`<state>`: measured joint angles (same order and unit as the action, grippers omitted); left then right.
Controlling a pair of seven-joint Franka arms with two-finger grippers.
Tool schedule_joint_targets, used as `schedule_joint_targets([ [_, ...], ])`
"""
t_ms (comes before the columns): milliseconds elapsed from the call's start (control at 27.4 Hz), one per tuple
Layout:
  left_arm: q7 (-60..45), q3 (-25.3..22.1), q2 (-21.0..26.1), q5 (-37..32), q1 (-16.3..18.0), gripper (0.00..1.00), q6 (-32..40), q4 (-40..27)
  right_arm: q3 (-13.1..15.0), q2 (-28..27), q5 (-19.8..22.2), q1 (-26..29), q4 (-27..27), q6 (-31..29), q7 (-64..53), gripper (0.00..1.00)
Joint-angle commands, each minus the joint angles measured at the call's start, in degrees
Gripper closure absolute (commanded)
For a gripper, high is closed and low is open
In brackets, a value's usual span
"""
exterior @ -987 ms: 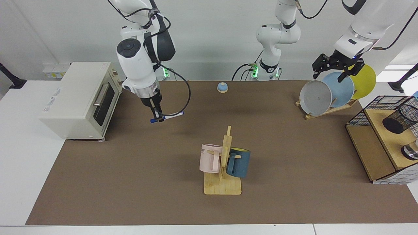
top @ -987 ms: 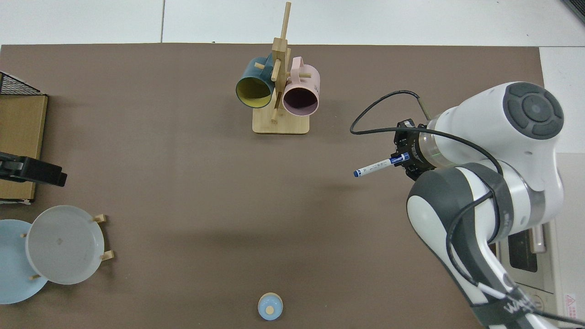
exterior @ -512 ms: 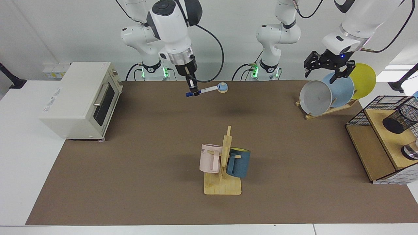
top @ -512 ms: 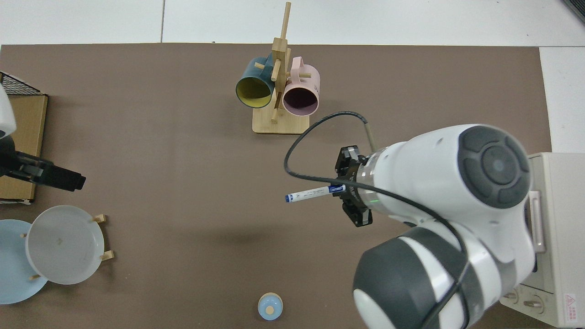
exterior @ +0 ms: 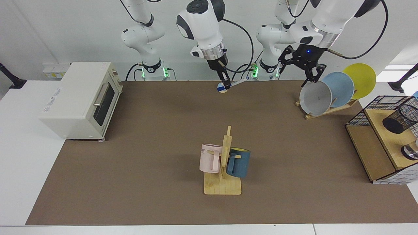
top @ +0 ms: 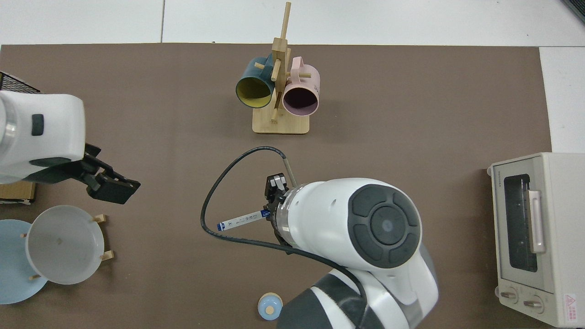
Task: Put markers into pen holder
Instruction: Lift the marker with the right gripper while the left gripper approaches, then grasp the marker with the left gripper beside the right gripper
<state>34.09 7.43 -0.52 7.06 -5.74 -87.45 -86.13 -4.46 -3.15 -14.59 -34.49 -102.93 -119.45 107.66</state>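
Gripping the marker (exterior: 235, 83) aloft, right pincer (exterior: 226, 84) clamps it; left pincer (exterior: 302, 70) hangs agape near plates (exterior: 329, 92)

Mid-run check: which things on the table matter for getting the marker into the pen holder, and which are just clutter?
Part of the job:
marker, held off the table by the right gripper
pen holder on the wooden shelf
left gripper, open above the plates

Just lying about:
toaster oven
mug rack
plates
small blue knob

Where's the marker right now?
The marker is held off the table in the right gripper, at the far middle of the facing view, on the mug rack's side of the small blue bell; the left gripper hovers by the plate rack.
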Motion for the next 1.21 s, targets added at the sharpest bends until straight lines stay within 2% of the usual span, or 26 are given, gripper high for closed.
schedule_joint_targets([
  [0, 10.3, 1.4, -2.2, 0.8, -0.3, 0.04, -4.4, -4.3, 0.4, -0.3, 2.1, -0.9, 0.1, -0.9, 0.8, 1.0],
  [110, 15.3, 2.0, -2.6, 0.8, -1.1, 0.04, -5.3, -6.0, 0.4, -0.4, 3.8, -1.1, 0.3, -0.4, 0.6, 1.0],
  [292, 17.9, 2.4, -3.0, 1.1, -2.3, 0.03, -6.7, -8.1, 0.3, -2.6, 4.0, -1.1, 4.6, 0.9, 0.6, 1.0],
  [439, 18.5, 2.6, -3.8, 4.9, -2.4, 0.03, -7.3, -10.5, 0.4, -3.4, 4.0, -1.1, 6.2, 1.2, 0.6, 1.0],
  [658, 16.6, 3.1, -4.6, 5.2, -6.0, 0.03, -9.8, -13.6, 0.4, -5.8, 4.4, -1.1, 10.0, 1.3, 0.7, 1.0],
  [987, 12.1, 3.8, -4.4, 4.8, -8.8, 0.04, -11.0, -15.9, 0.3, -6.2, 5.5, -1.2, 10.3, 1.3, 0.7, 1.0],
  [1170, 11.9, 3.8, -4.6, 4.8, -9.4, 0.08, -11.5, -17.0, 0.4, -6.3, 5.6, -1.2, 10.4, 1.5, 0.7, 1.0],
])
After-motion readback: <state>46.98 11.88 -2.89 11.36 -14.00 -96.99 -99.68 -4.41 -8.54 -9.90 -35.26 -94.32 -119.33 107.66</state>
